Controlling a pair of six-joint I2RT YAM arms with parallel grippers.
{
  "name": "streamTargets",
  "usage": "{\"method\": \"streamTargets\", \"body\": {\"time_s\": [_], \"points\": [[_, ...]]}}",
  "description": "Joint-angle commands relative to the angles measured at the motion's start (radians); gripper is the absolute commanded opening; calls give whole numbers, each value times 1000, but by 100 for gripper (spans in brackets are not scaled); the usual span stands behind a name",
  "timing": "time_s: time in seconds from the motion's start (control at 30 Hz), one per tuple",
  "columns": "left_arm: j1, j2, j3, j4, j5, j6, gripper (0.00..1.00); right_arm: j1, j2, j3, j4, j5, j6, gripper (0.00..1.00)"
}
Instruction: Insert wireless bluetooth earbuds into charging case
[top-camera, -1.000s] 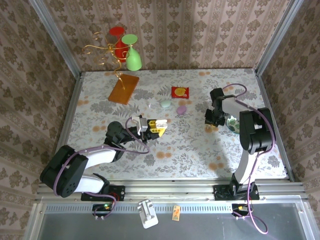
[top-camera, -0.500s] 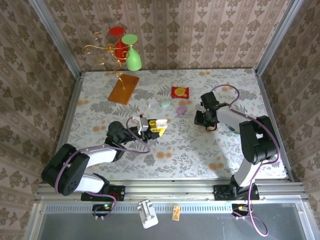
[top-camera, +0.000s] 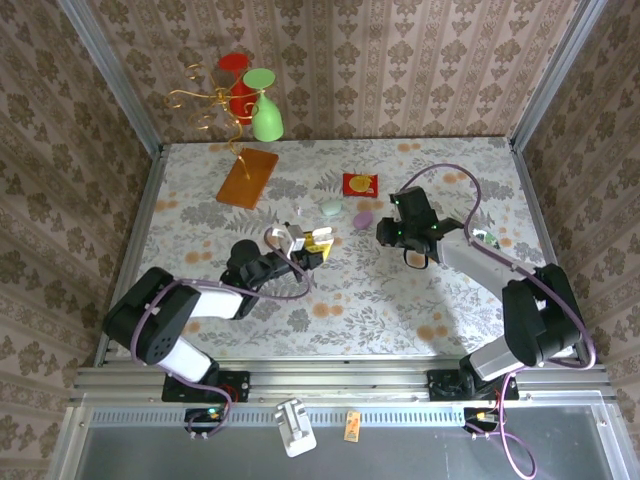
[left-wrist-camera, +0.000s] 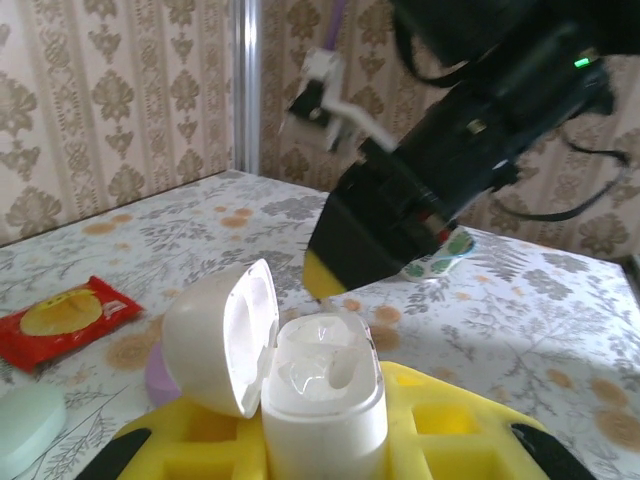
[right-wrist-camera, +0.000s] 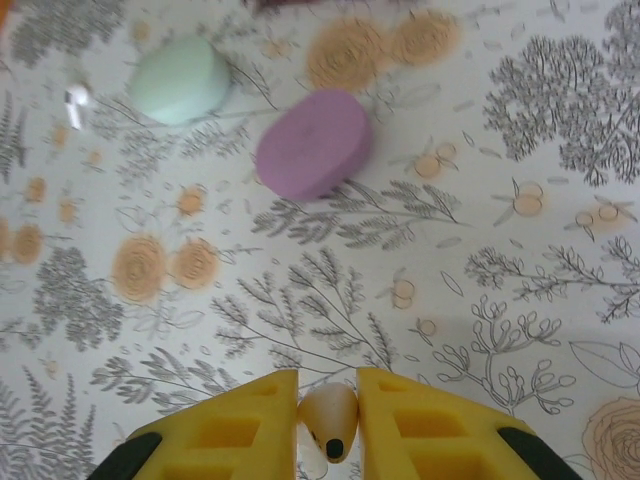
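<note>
A tiny pale earbud (right-wrist-camera: 328, 420) is pinched between the yellow fingers of the right gripper (right-wrist-camera: 327, 382). The fingers are close together and squeeze it just above the table (right-wrist-camera: 520, 200). Close by, the left gripper (left-wrist-camera: 325, 432) holds a white charging case (left-wrist-camera: 322, 395) upright, gripped tight between its own yellow fingers. The lid (left-wrist-camera: 222, 335) is flipped open to one side, and the inside looks white. A purple case (right-wrist-camera: 313, 143) and a mint green case (right-wrist-camera: 180, 80) lie near each other on the flowery table. A red packet (left-wrist-camera: 60, 320) lies near them.
</note>
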Motion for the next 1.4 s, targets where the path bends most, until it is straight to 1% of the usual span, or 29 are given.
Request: {"method": "streamTargets", "body": {"time_s": [0.0,0.17,0.27,0.3,0.4,0.63,0.87,1.17,1.37], "points": [[-15,33,47,27,-91,-16,10,22,-49,-11,30,41,-7,23],[-33,104,96,32,-124,-20,10,53,-85,-5,44,40,0,23],[-41,141,129,35,-111,-38,10,67,-87,-2,59,23,10,23],[-45,150,141,35,-105,-45,10,72,-121,-1,65,17,13,23],[-54,174,166,35,-94,-62,10,79,-136,0,78,-6,21,23],[-78,223,210,36,-95,-79,10,86,-160,-4,134,-60,49,23],[-96,264,248,35,-86,-87,10,94,-153,14,157,-80,63,23],[-111,281,283,36,-74,-101,10,108,-131,33,168,-102,78,23],[-111,286,276,36,-84,-96,10,112,-151,40,150,-76,67,23]]}}
